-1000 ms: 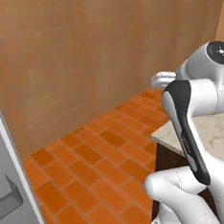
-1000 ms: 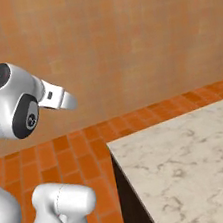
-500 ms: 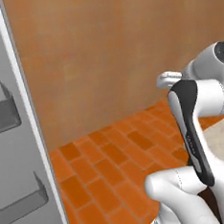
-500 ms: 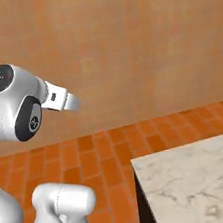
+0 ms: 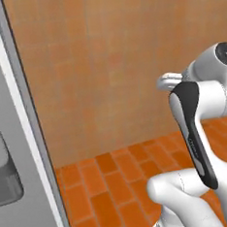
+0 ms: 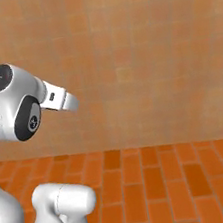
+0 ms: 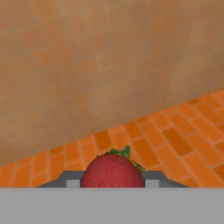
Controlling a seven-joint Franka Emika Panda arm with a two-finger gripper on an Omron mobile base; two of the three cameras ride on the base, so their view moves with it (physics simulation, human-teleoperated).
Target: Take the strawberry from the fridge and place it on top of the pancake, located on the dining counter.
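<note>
Over the last second both base views swung off the beige worktop as the base turned, the fridge [image 5: 17, 158] door filling the left base view's left edge, while the tool [image 7: 113, 179] apparently stayed clamped on the strawberry [image 7: 113, 171], delivery pending.

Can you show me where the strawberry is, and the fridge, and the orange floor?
strawberry [image 7: 112, 171]: hand view, middle of the red berry between the gripper's tips.
fridge [image 5: 14, 158]: left base view, grey open door panel at the left edge.
floor [image 6: 159, 177]: right base view, an orange tile below the wall.
</note>
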